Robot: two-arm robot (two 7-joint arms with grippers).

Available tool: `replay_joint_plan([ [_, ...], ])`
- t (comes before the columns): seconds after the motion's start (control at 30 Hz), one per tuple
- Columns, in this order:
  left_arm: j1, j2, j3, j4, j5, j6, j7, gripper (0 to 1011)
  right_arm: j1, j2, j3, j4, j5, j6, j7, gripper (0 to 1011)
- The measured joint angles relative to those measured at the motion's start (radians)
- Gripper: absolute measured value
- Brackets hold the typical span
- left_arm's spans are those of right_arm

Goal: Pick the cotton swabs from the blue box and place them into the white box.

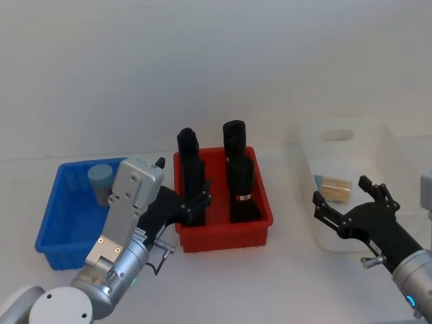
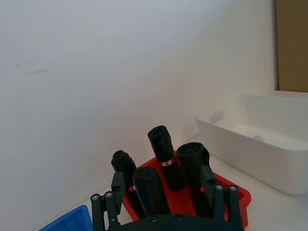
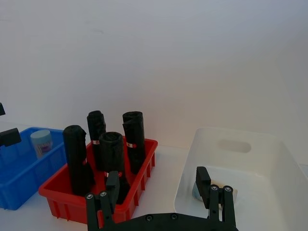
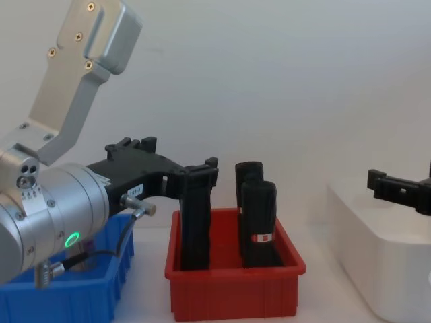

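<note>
Here the left tool (image 2: 162,175) hangs above the surface between the blue box (image 1: 64,226) and the red bin (image 1: 223,235), close to the bin's near left corner. Its fingers (image 2: 117,185) are spread wide with nothing between them. The right tool (image 1: 344,196) hovers over the near rim of the white box (image 1: 378,145), likewise released and empty, its two fingers (image 3: 202,177) well apart.

The three containers stand in a row across the surface: the blue box toward the left edge, the red bin in the middle, the white box toward the right edge.

One tub of cotton swabs (image 1: 100,181) stands upright in the far part of the blue box, its pale round lid on top; neither tool touches it. A second tub (image 1: 334,189) lies on its side on the floor of the white box, toward its near left corner, lid end pointing to the red bin. From the right wrist view this tub is partly hidden behind one finger.

Four tall black rolls (image 1: 241,185) stand upright in the red bin, two at the far side and two nearer; at least two carry a small red-and-white band.
</note>
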Motion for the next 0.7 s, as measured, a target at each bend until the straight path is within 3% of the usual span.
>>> replay_joint_plan([
  [0.33,0.0,0.0,0.0,0.0,0.0,0.0,0.0,1000,0.013,-0.005,0.0,0.016,-0.008,0.0,0.011,1001],
  [0.7,0.0,0.0,0.0,0.0,0.0,0.0,0.0,1000,0.099,-0.038,-0.002,0.131,-0.041,-0.01,0.069,1001],
])
